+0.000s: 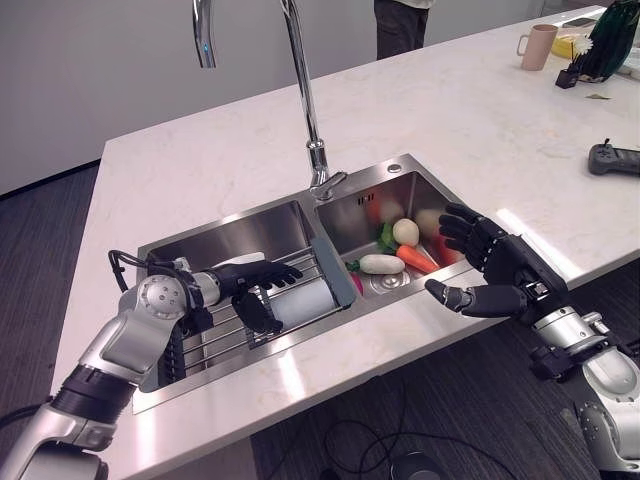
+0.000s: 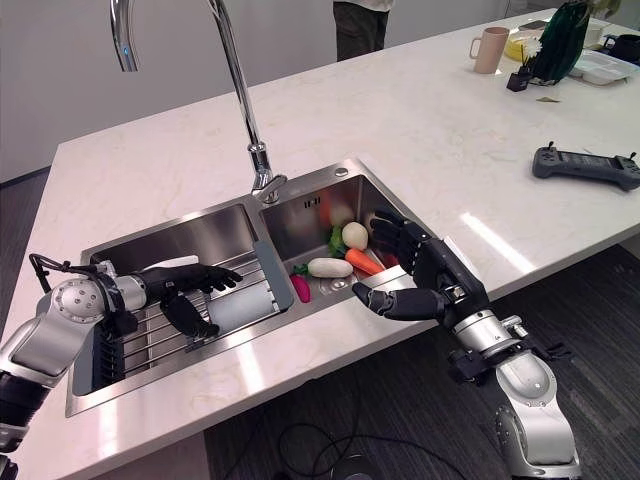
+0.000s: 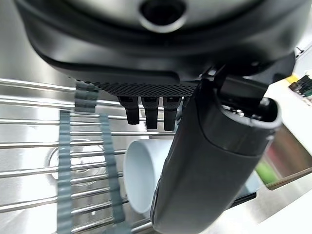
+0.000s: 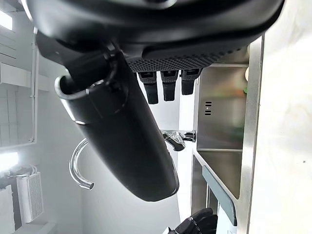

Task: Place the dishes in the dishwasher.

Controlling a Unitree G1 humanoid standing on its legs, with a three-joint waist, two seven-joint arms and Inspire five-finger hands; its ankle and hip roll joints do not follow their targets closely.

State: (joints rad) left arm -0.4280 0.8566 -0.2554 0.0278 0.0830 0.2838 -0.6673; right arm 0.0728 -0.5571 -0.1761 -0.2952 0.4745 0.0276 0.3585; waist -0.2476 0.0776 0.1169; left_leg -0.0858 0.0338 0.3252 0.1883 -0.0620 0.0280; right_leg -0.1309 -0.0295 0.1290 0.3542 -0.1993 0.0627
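Left hand (image 1: 255, 285) over white cup (image 1: 300, 302) on sink rack (image 1: 215, 335).

You see a brushed steel sink (image 1: 420, 190), glossy chrome tap (image 1: 300, 90), polished pale stone counter (image 1: 440, 110), wire metal rack (image 1: 215, 335), smooth matt white cup (image 1: 305, 300).

The left robot hand (image 1: 258, 285) reaches forward with fingers extended, while the right robot hand (image 1: 492, 270) hovers open, fingers spread.

Support: white marble-patterned countertop (image 1: 430, 110) | Recessed: double-basin steel sink (image 1: 400, 180) | Resting: beige mug (image 1: 538, 45), black handheld controller (image 1: 613, 159)
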